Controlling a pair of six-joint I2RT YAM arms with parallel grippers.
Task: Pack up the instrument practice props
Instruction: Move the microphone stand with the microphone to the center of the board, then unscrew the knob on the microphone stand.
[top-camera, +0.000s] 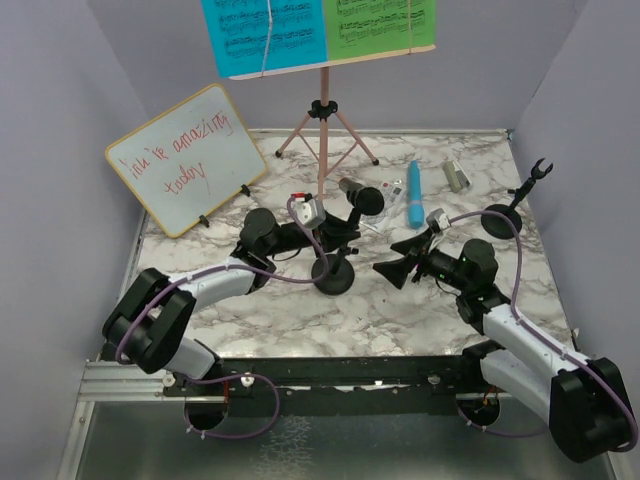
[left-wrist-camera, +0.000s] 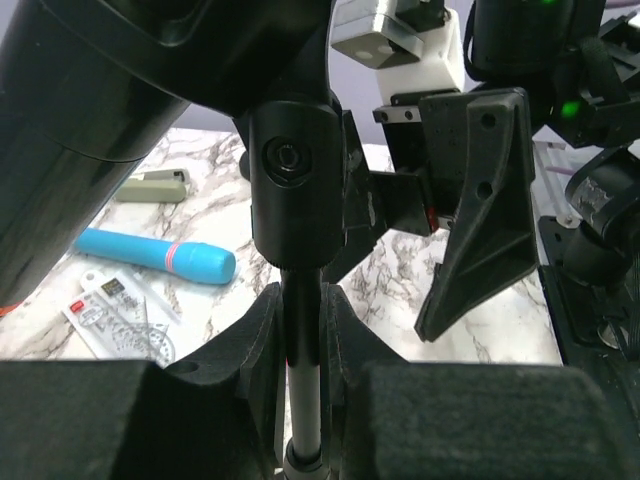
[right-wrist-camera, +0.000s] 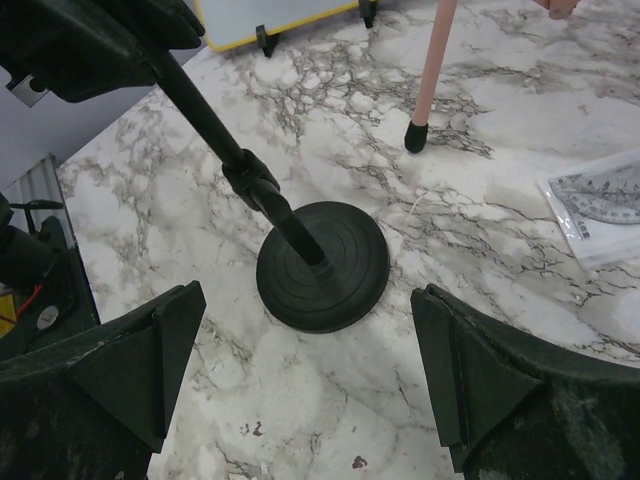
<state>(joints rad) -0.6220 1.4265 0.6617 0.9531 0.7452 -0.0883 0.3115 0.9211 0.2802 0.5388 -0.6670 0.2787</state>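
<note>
you have nothing packed yet: left gripper (left-wrist-camera: 300, 335) pinches mic holder (right-wrist-camera: 322, 265) stem, right gripper (right-wrist-camera: 305, 360) spread wide, pink stand (top-camera: 322, 130) upright.

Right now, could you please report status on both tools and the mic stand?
Left tool shut on stand pole. Right tool open, facing stand base, not touching. Nothing between them; pink tripod foot beyond, apart.

The tabletop (top-camera: 380, 312) looks like smooth, grey-veined marble. The mic holder (right-wrist-camera: 322, 266) has a matt black base with fine concentric ridges. The blue cylinder (left-wrist-camera: 150, 255) is smooth, slightly shiny plastic. The protractor sleeve (right-wrist-camera: 600, 205) is clear glossy film.
</note>
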